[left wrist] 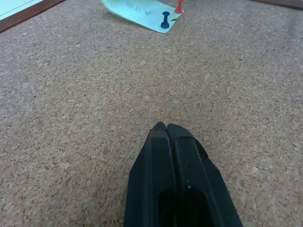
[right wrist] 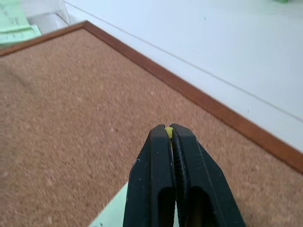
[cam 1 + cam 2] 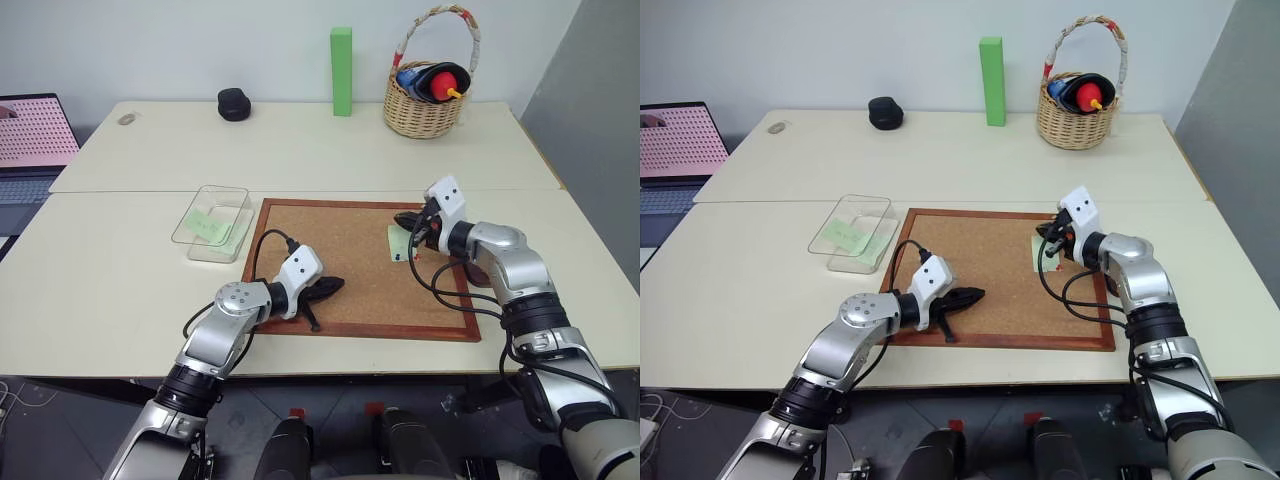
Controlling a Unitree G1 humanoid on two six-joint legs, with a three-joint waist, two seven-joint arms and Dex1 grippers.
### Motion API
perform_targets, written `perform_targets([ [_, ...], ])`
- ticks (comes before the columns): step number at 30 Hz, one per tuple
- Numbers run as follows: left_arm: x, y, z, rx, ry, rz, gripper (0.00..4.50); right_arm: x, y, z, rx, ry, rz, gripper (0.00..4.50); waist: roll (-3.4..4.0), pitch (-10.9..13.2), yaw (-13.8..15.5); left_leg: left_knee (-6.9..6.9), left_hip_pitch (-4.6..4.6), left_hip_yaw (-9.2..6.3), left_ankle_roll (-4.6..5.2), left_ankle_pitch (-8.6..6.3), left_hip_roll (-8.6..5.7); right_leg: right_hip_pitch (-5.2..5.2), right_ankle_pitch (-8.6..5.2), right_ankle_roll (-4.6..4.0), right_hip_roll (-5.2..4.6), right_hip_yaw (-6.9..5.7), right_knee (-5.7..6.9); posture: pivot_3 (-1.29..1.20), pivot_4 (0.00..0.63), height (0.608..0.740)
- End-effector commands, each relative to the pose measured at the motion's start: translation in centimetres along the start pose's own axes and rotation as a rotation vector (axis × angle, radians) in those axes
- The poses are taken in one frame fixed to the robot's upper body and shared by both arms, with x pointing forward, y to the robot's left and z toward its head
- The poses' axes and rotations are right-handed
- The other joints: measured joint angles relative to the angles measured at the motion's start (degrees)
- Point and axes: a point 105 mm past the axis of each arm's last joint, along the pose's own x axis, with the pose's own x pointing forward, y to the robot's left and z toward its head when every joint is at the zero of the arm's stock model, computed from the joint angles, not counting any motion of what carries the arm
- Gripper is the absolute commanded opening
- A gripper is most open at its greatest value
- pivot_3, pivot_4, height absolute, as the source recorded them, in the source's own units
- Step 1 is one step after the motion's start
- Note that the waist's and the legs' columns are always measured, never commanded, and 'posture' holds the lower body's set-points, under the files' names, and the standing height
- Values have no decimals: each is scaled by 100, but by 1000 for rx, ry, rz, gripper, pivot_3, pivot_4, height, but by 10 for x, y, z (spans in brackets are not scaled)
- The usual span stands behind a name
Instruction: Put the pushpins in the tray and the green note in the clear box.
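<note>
Clear box (image 3: 214, 222) holds pale green notes (image 3: 208, 226).

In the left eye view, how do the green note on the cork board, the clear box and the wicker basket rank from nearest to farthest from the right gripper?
1. The green note, on the cork board right beside the right gripper.
2. The wicker basket, at the back of the table.
3. The clear box, on the table past the board's left edge.
</note>
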Motion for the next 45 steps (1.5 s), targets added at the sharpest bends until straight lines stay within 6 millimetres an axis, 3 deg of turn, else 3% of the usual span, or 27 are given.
perform_targets([
  [1,4,-17,-28,-83,87,-52,0,-16,-8,17,-11,-48,-24,15,0,0,1,0,0,0,0,0,0,0,0,0,0,0,-1,0,150,740],
  [6,4,-20,-25,-93,72,-67,0,-50,-24,10,-30,15,-78,15,1,0,23,-1,-4,1,0,0,-2,0,0,0,-2,0,-4,0,150,740],
  [14,1,-29,-27,-85,88,-139,0,-116,-46,-37,-43,255,-194,15,8,-5,16,0,-5,6,1,-1,-3,1,-3,-1,-4,2,-9,0,150,740],
  [20,3,-24,-28,-63,100,-126,0,-129,-48,-58,-46,353,-222,15,9,-5,-1,3,2,18,1,-1,-1,2,-3,0,-4,11,-8,0,150,740],
  [39,2,-24,-32,-46,116,-122,0,-126,-49,-60,-31,362,-212,3490,9,-6,8,4,2,15,1,-1,-2,5,-3,2,-4,9,-10,0,150,740],
  [43,2,-23,-32,-39,120,-123,0,-124,-52,-46,-30,284,-216,4266,9,-6,8,4,2,15,1,-1,-2,5,-3,2,-4,9,-10,0,150,740],
  [45,2,-23,-33,-38,121,-123,0,-121,-50,-35,-26,232,-193,4266,9,-6,8,4,2,15,1,-1,-2,5,-3,2,-4,10,-10,0,150,740],
])
